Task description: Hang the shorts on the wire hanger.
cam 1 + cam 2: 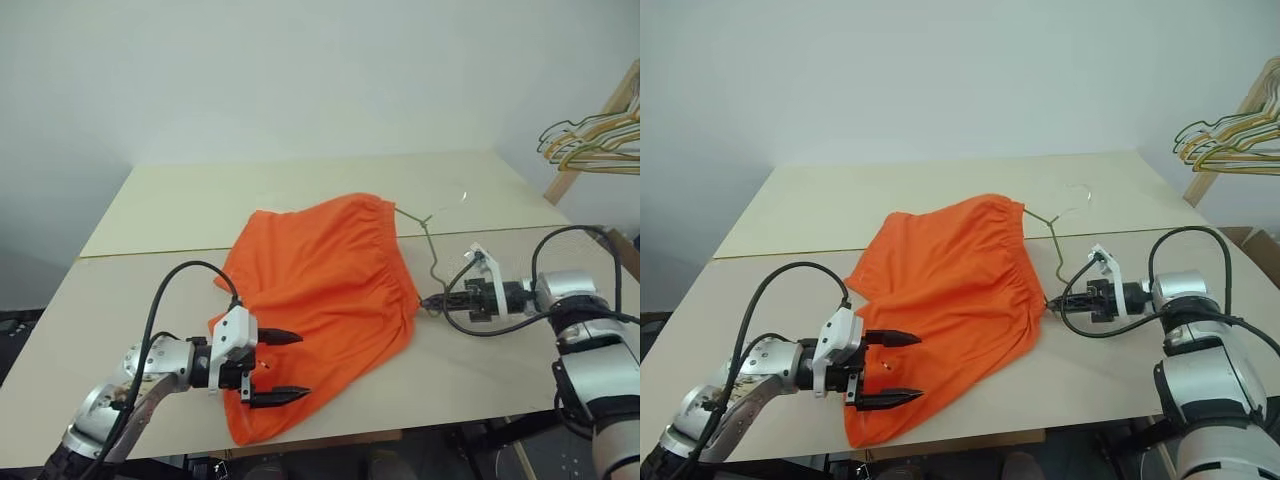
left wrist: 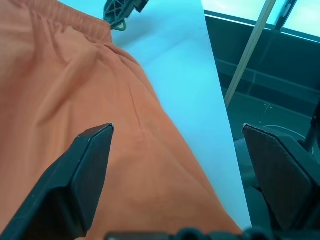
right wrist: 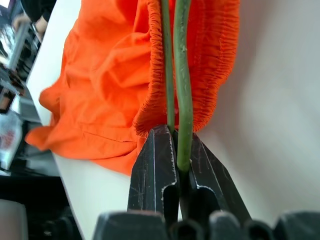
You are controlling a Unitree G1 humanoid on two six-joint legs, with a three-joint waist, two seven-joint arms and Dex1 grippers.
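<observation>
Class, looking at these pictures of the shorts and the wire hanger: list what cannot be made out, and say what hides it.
- How far the wire hanger runs inside the shorts: head views, cloth covers it.
- Right gripper fingers' grip point: right wrist view, waistband crowds it.
- Hanger bunch: cut by picture edge.

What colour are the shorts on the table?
Bright orange. The shorts show best in the left eye view.

Left gripper [image 1: 276,367] gapes wide, pointing right; right gripper [image 1: 436,300] clamped tight, pointing left.
</observation>
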